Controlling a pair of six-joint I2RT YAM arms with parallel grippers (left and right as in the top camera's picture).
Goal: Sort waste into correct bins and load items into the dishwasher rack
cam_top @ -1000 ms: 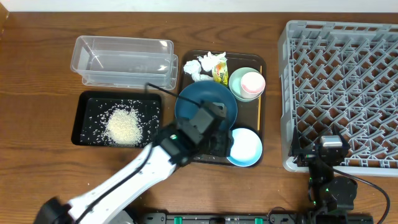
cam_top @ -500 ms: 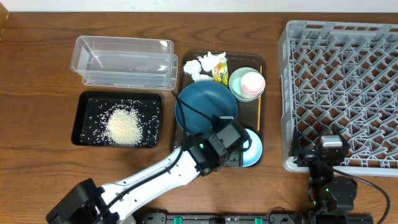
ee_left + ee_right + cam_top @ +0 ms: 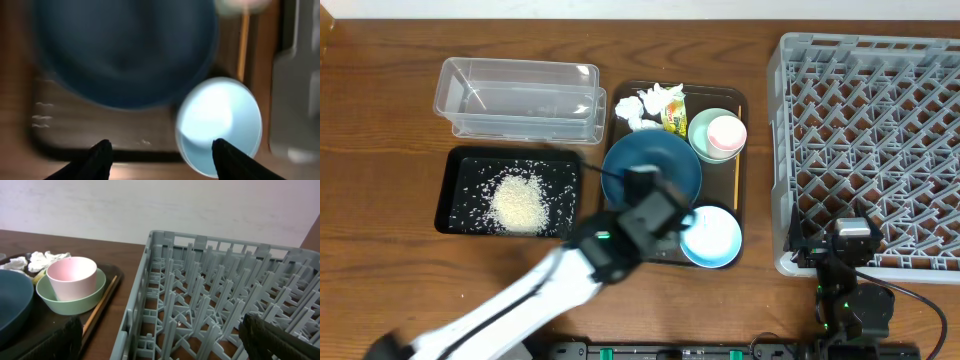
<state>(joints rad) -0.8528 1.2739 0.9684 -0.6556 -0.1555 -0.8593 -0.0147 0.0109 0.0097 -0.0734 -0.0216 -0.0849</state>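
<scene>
The left arm reaches slantwise from the near left corner of the table to the brown serving tray (image 3: 718, 185). The left gripper (image 3: 162, 157) hangs over the tray's near edge, between the dark-blue bowl (image 3: 640, 152) and the light-blue bowl (image 3: 715, 238), its jaws partly open and empty. The right gripper (image 3: 160, 330) sits low at the near wall of the dishwasher rack (image 3: 870, 140), wide open and holding nothing.

There are three bowls. The third, the mint-green bowl (image 3: 698, 135), holds the one pink cup (image 3: 727, 132), and one yellow-orange stick (image 3: 737, 180) lies beside them. There are two bins: the black tray (image 3: 455, 165) with the rice heap (image 3: 518, 203) and the clear tub (image 3: 520, 95). At the tray's far end lie the tissues (image 3: 645, 103), perhaps two or three, and one wrapper (image 3: 674, 118) whose print is too small to read.
</scene>
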